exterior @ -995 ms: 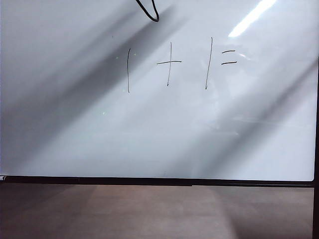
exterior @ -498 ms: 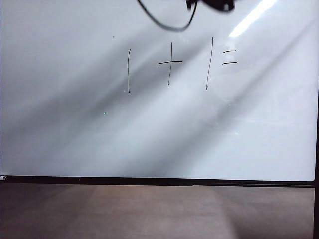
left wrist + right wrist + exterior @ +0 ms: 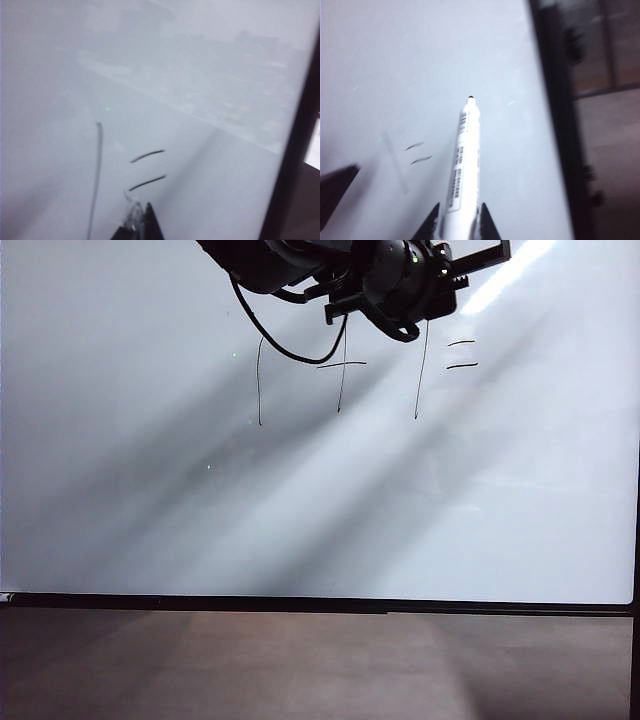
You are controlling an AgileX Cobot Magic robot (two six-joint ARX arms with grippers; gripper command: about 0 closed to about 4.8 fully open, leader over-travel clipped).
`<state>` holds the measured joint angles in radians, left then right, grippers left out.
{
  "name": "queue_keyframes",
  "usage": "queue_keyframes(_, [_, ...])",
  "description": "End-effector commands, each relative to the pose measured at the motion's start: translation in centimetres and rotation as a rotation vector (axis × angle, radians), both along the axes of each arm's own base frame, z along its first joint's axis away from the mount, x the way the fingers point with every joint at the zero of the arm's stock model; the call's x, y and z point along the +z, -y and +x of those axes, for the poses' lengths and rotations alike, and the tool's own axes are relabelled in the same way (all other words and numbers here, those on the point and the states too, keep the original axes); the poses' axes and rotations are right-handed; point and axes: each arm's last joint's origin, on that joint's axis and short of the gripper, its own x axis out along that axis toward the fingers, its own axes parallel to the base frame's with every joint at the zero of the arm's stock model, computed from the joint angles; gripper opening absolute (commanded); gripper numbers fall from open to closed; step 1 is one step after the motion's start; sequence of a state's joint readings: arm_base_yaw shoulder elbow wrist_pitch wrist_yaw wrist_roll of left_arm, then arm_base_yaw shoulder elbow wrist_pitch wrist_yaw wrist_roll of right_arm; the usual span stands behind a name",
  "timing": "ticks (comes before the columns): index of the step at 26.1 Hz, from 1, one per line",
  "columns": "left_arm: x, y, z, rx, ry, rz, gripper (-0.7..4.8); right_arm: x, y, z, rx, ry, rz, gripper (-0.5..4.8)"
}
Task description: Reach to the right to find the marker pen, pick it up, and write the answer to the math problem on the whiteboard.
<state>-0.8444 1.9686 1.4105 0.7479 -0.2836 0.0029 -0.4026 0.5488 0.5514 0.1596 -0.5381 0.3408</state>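
Whiteboard [image 3: 300, 510]: large glossy white board with a thin black frame edge, standing upright behind a brown counter [image 3: 300, 665]; glare streak at its upper right, broad diagonal shadows across its face.

Math problem [image 3: 345, 370]: thin black strokes reading one plus one, followed by two short parallel dashes (the dashes also show in both wrist views). The board to the right of the dashes is bare; no answer is written.

Marker pen [image 3: 464, 165]: light grey-white barrel with printed lettering and a small dark tip, seen in the right wrist view. The tip points toward the board, near the two dashes; whether it touches the surface cannot be told.

Right end effector [image 3: 456, 220]: its two dark fingers are pressed against either side of the pen barrel, pinching it.

Left end effector [image 3: 137, 225]: only dark finger ends show at the edge of the left wrist view, close together and just beside the lower dash (blurred); it is pressed together, holding nothing.

Arm [image 3: 340, 275]: a bulky black arm with a looping cable enters from the top of the exterior view, overlapping the tops of the plus sign and the second one.
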Motion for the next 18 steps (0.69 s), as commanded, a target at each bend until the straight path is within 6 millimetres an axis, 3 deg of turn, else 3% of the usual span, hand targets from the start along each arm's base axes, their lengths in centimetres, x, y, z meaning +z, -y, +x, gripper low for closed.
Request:
queue_keyframes(1, [0.2, 0.0, -0.1, 0.006, -0.005, 0.005, -0.04, -0.1, -0.7, 1.4, 0.045, 0.007, -0.04, -0.07])
queue_keyframes(11, [0.2, 0.0, -0.1, 0.008, 0.0, -0.002, -0.05, -1.5, -5.1, 6.0, 0.191, -0.015, -0.087, -0.07])
queue_keyframes(18, [0.2, 0.0, -0.1, 0.006, -0.005, 0.004, -0.05, -2.7, -6.1, 8.8, 0.175, -0.007, -0.081, -0.07])
